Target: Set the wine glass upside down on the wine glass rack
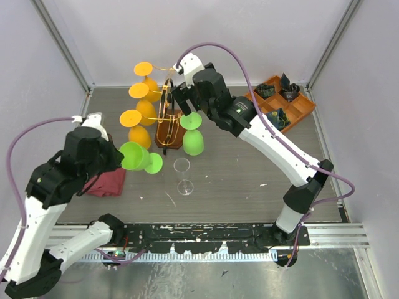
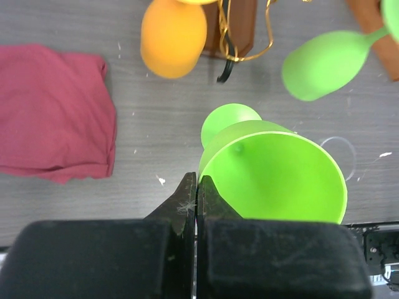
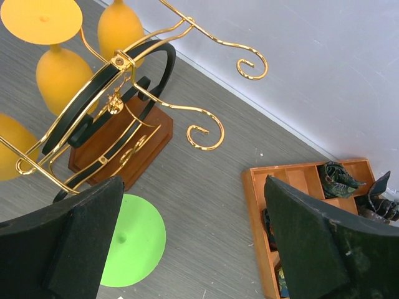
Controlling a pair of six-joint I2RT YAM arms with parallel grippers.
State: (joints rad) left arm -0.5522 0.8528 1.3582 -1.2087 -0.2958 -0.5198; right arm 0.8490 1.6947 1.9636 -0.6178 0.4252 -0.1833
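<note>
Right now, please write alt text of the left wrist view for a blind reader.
The left tool, shut, holds a green wine glass by the rim, tilted on its side, mouth toward the camera. A red cloth lies at left; an orange glass, a second green glass and the rack base line the top.

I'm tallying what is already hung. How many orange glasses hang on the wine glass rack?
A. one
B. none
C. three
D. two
C: the top view shows three orange glasses hanging base-up in a row along one side of the wine glass rack.
</note>
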